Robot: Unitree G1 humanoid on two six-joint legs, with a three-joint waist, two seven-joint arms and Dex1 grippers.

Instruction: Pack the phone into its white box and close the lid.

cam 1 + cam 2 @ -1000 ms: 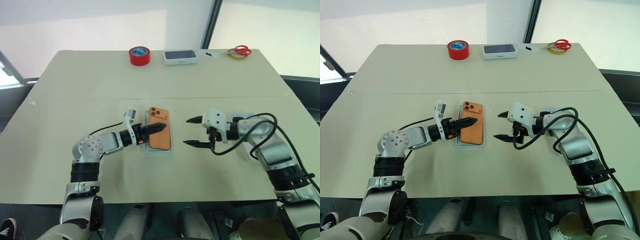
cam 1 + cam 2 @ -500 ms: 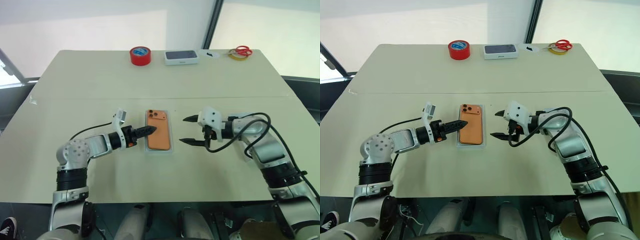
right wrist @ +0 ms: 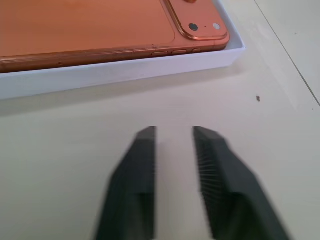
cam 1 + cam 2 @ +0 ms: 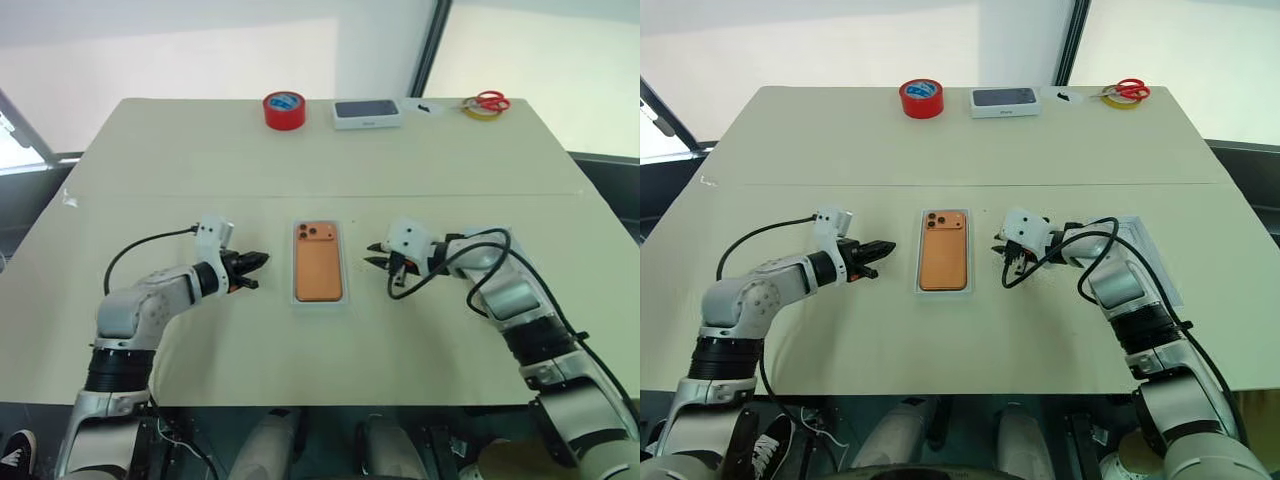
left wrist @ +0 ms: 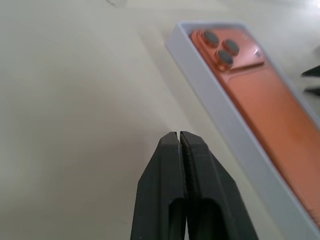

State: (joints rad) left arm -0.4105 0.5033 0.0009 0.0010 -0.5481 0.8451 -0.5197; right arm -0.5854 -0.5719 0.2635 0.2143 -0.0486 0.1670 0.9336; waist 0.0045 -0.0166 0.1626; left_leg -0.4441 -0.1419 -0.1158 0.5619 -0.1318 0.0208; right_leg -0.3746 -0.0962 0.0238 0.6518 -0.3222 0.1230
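Phone (image 4: 318,262) lies between both grippers.

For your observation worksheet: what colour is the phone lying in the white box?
The phone is orange, clearest in the left wrist view.

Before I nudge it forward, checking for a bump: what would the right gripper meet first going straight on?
Most likely the right gripper meets the white box's side wall, the phone lying inside; bare table lies between.
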